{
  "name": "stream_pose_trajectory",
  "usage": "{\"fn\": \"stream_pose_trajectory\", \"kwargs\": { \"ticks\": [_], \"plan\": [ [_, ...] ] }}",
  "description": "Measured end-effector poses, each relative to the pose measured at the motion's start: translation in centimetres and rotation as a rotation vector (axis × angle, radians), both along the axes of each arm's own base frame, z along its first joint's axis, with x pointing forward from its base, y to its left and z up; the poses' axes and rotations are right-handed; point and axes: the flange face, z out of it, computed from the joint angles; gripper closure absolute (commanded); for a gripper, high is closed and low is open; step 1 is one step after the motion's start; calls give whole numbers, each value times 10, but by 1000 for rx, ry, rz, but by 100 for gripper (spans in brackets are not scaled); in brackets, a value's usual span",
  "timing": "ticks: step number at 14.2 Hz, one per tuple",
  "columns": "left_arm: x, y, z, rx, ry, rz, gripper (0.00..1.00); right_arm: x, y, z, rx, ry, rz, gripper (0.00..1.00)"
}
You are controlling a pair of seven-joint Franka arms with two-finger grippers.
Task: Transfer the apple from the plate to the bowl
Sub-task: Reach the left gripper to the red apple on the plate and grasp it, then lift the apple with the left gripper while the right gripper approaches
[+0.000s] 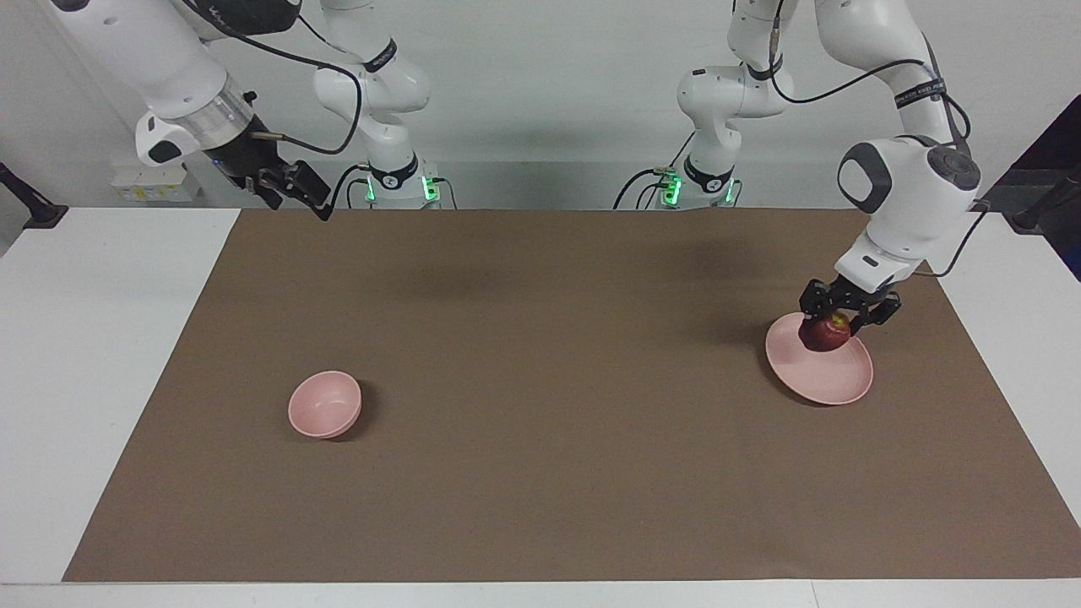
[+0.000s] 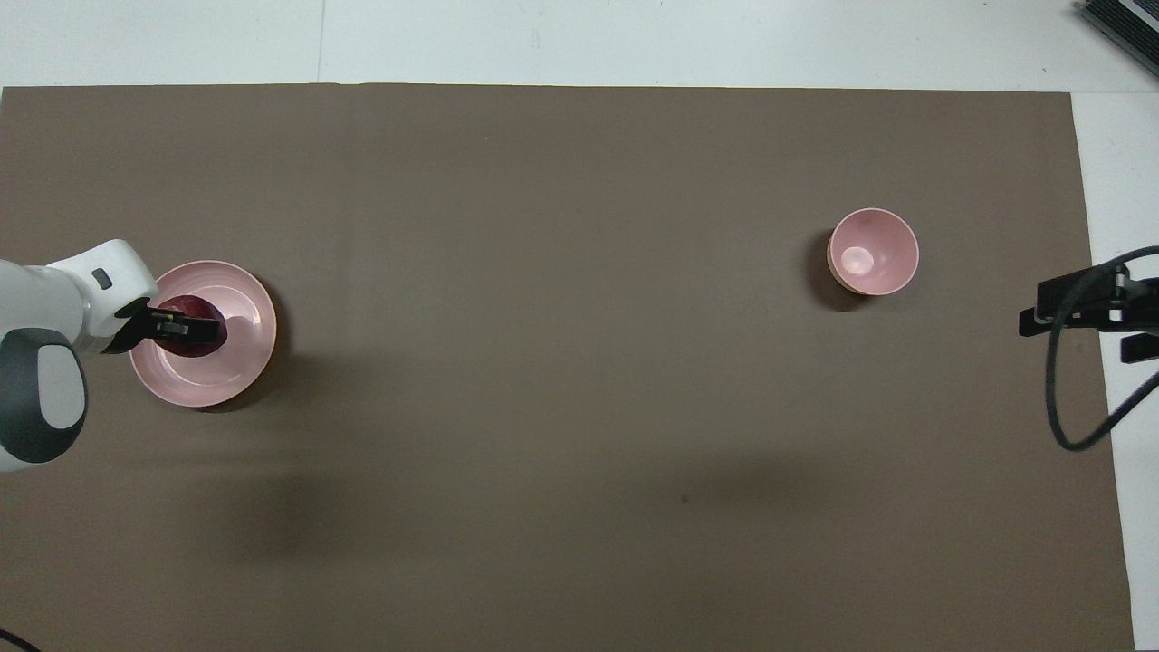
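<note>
The surface [image 1: 127, 355] carries a brown mat [image 1: 557, 380] that covers most of it, and the task's things sit apart toward opposite ends of that mat, so the fruit has to be carried most of the way along it. The plate [image 1: 832, 380] lies near the edge at the left arm's end, flat and wide. The bowl [image 1: 324, 404] stands empty toward the right arm's end, upright with its mouth open, ready to receive. The left tool [image 1: 847, 314] is clamped on the apple [image 1: 824, 336] from above, holding it over the middle of the plate, apparently just lifted clear. The right tool [image 1: 296, 187] waits raised over the middle of the mat's edge at its own end, jaws wide, out of the path.
</note>
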Motion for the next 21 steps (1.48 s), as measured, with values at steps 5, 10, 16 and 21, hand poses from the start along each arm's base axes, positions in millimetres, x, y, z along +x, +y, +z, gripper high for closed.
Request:
{"fn": "stream_pose_trajectory", "kwargs": {
  "ticks": [5,10,16,21],
  "plan": [
    [-12,-107,45,-223,77,112,100,31,48,-62,226,222,-295,0],
    [-45,-242,55,-409,189,218,100,43,96,-108,461,342,-566,0],
    [-52,-311,85,-692,82,393,100,40,151,-135,625,397,-783,0],
    [-67,-345,95,-817,29,459,100,29,167,-145,627,433,-774,0]
  ]
}}
